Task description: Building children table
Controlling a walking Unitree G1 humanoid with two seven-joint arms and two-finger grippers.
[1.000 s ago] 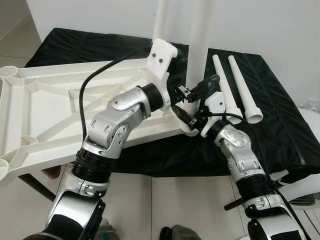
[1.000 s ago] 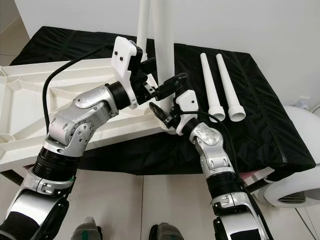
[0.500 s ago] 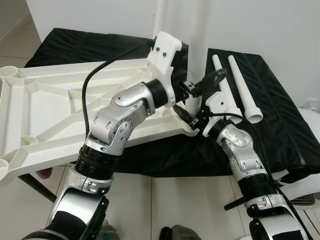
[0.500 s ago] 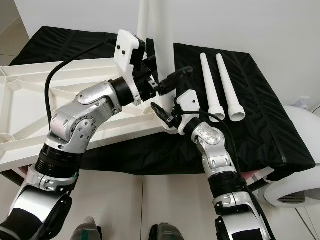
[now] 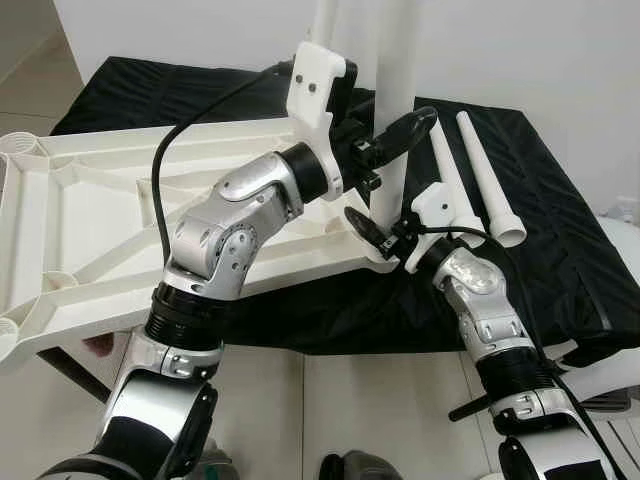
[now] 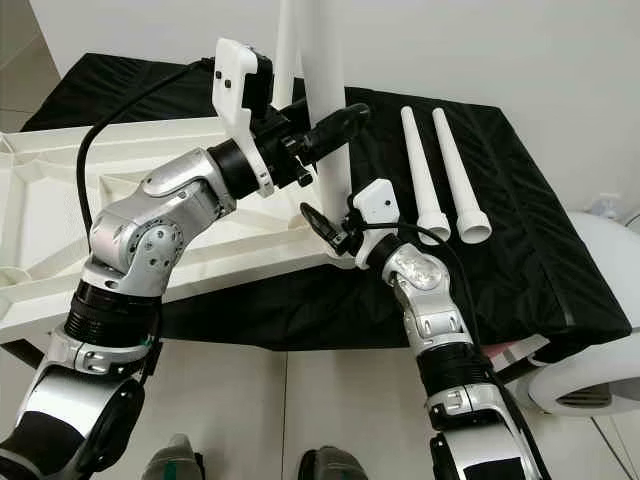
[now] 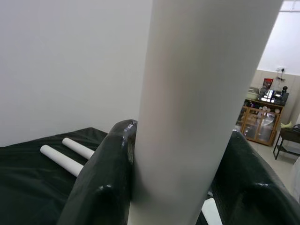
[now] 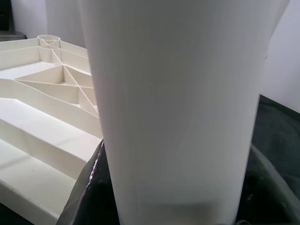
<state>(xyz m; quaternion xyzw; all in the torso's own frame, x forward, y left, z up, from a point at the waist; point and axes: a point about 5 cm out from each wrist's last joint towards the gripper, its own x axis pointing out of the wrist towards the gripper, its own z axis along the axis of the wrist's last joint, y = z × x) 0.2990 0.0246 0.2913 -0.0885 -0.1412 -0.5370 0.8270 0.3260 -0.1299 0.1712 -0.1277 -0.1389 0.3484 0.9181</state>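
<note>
High on the upright leg (image 5: 398, 60), the left claw (image 5: 395, 135) grips the white tube well above the tabletop. Its two black fingers (image 7: 105, 183) press against either side of the tube, clamped on it. The right claw (image 5: 372, 232) is at the foot of the same leg, just where it enters the corner socket of the upturned white tabletop (image 5: 100, 220); its fingers (image 8: 89, 197) sit to both sides of the tube's base, though whether they actually pinch it I cannot tell.

The tabletop lies underside up, partly on the black-covered counter (image 5: 560, 230) and partly jutting out over the floor. A second upright leg (image 5: 327, 25) stands behind the held one, so two of the four appear to be seated or nearly so. Two spare legs (image 5: 480, 180) lie side by side on the black cloth, to the robot's right, untouched.

By my reading the job is about half done: the held leg probably needs a last press or twist home, then the two loose legs go into the remaining corner sockets (image 5: 22, 146), and the table must be turned upright.
</note>
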